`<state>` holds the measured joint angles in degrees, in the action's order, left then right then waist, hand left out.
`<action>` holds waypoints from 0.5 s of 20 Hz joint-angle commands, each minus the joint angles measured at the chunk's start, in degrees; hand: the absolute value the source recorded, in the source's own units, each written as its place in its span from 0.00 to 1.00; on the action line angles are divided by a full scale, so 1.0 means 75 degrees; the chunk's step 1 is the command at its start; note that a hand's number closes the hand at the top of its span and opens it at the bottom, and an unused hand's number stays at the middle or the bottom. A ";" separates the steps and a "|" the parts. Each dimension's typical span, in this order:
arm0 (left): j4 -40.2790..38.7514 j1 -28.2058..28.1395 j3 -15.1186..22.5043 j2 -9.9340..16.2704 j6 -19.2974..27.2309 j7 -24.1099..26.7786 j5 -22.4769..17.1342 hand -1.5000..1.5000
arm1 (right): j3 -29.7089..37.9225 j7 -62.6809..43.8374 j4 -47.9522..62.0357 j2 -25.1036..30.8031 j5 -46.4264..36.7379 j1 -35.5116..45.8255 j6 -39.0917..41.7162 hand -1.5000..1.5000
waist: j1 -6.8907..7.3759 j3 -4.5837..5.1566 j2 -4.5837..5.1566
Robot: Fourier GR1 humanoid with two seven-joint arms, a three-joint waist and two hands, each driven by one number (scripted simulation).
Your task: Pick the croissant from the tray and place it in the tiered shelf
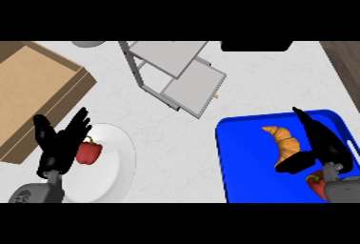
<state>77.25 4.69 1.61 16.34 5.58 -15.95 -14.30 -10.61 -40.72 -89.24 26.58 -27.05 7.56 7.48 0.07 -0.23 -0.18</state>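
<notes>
The counter (281, 81) was a pale, faintly marbled surface, smooth and matt, and on its right part lay a glossy bright-blue tray (243, 157), rectangular with rounded corners and a raised rim. The croissant (283, 141) lay inside the tray near its middle, a golden-brown crescent with ridged, layered bands across its back and a narrower tip pointing up and left. The right hand (320, 143), black and angular, sat just beside the croissant's right flank, its long fingers straight and pointing up the view while the thumb reached in under the pastry's lower end; whether it touched the pastry could not be told, and nothing was curled round it, so the hand read as released. Below that hand, partly hidden by the grey wrist, a small red pepper (316, 183) with a green stem showed near the tray's lower right. Higher up, near the middle, stood the tiered shelf (184, 78), a light-grey metal frame of thin posts carrying flat square panels stacked at a slant, well apart from the tray. At the left a shallow cardboard-brown box (42, 90) with plain, dull walls ran off the edge. Just below it sat a round white plate (112, 171), smooth and slightly shiny, holding a second red bell pepper (88, 152). The left hand (62, 143) rested over the plate's left rim, fingers spread, straight and pointing up, grasping nothing.
</notes>
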 commanded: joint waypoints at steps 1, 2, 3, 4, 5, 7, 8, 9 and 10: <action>-0.0317 -0.0036 -0.0115 -0.0134 -0.0251 0.0151 0.0098 0.50 | 0.0362 0.0780 0.1033 -0.0093 -0.0390 0.0154 -0.0055 0.00 | 0.0007 0.0030 0.0029; -0.0387 -0.0168 -0.0520 0.0283 -0.0733 0.0076 -0.0344 0.50 | 0.0079 0.0507 0.0973 -0.0310 -0.0696 0.0150 -0.0314 0.00 | 0.0022 0.0031 0.0030; -0.0309 -0.0056 -0.0170 -0.0290 -0.0121 -0.0016 0.0106 0.50 | 0.0074 0.0084 0.0228 -0.0311 -0.0763 -0.0167 -0.0035 0.00 | -0.0016 0.0032 0.0020; 0.0070 -0.0195 0.0039 -0.0295 -0.0098 -0.0145 0.0228 0.50 | -0.0076 0.0445 0.1242 -0.0608 -0.1161 0.0229 -0.0526 0.00 | 0.0027 0.0029 0.0027; 0.0534 -0.0367 -0.0160 0.0022 -0.0212 -0.0528 0.0157 0.50 | 0.0426 0.0842 0.1417 -0.0232 -0.0877 0.0474 -0.0135 0.00 | 0.0034 0.0028 0.0023; -0.0063 -0.0404 -0.0304 -0.0094 -0.0497 0.0088 0.0247 0.50 | 0.0478 0.0444 0.1076 -0.0438 -0.1063 0.0502 -0.0026 0.00 | 0.0010 0.0031 0.0021; 0.0150 -0.0322 -0.0122 -0.0275 -0.0386 -0.0252 0.0185 0.50 | 0.0560 0.1118 0.2067 -0.0508 -0.1022 0.0921 -0.0259 0.00 | 0.0040 0.0028 0.0029; 0.0218 -0.0504 0.0053 -0.0414 -0.0126 0.0038 0.0593 0.50 | 0.0564 0.1365 0.2375 -0.0656 -0.1192 0.0916 -0.0546 0.00 | 0.0041 0.0028 0.0030; -0.0500 -0.0088 -0.0157 -0.0501 -0.0305 0.0347 0.0533 0.50 | 0.0415 0.0895 0.1339 -0.0762 -0.1282 0.0415 -0.0390 0.00 | -0.0015 0.0032 0.0024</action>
<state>77.33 3.63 -0.14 15.24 3.57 -15.09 -11.89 -7.73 -34.66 -78.43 22.80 -34.45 11.46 5.30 0.19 -0.31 -0.20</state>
